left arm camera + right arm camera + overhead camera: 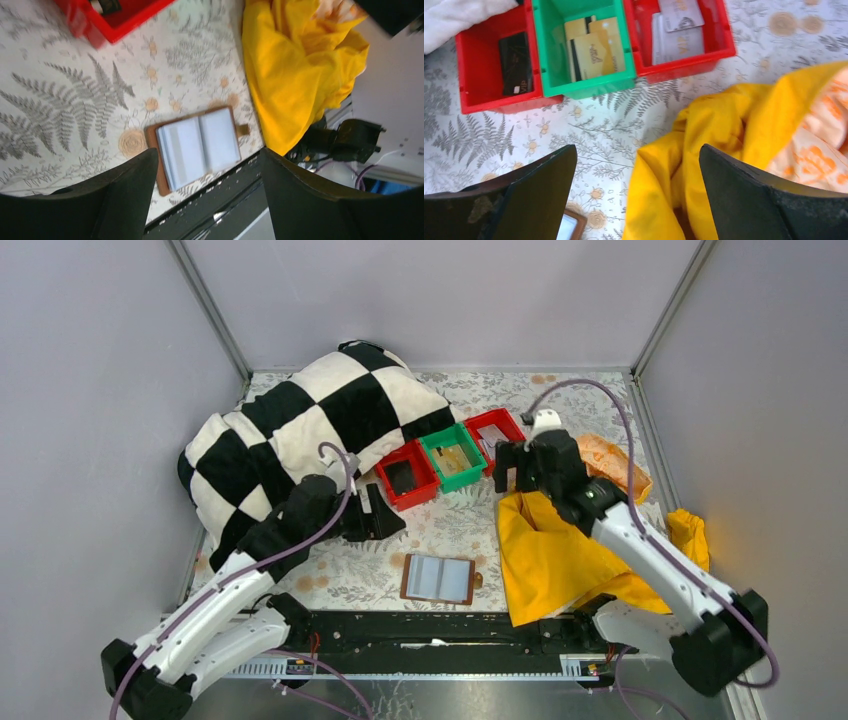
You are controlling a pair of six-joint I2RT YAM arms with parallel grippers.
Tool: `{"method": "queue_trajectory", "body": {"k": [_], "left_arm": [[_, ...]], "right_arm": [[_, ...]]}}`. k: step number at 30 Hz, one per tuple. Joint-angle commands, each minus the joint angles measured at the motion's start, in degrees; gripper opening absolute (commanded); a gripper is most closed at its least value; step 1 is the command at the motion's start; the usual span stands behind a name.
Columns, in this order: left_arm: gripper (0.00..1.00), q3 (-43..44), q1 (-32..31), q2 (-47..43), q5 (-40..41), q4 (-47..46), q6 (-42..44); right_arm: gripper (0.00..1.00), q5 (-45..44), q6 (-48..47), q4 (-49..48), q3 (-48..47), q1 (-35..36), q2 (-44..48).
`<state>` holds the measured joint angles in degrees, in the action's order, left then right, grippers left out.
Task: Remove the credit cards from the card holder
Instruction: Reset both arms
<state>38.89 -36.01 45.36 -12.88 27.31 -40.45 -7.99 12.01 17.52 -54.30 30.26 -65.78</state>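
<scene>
Card holder (438, 579) lies open flat at 6 o'clock, pockets up for access; can't tell whether any are still filled. Cards (596, 52) sit colour-sorted in bins (589, 86) at 12. Left gripper (207, 155) and right gripper (636, 150): wide, empty.

Seen from the right wrist, a black card (515, 62) in the left red bin (499, 105) shows pale letters that appear to read "VIP" near one edge. Grey cards (674, 45) in the right red bin (684, 70) carry similar lettering, blurred. Marks on the gold cards (599, 50) in the green bin (584, 87) are illegible.
</scene>
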Motion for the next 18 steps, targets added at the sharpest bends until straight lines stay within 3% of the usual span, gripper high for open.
{"method": "queue_trajectory", "body": {"k": [1,10,18], "left_arm": [[0.79,4.0,0.3,-4.1,7.0,-3.0,0.9],[0.80,0.9,0.3,-10.1,18.3,-3.2,-2.6],[0.81,0.0,0.2,-12.5,20.9,-3.3,-3.4]], "right_arm": [[1.00,-10.0,2.4,-4.0,7.0,-0.2,9.9],[1.00,-15.8,12.6,-2.8,19.8,-0.2,26.3],[1.00,-16.7,13.5,-3.5,21.1,-0.2,28.7]]}}
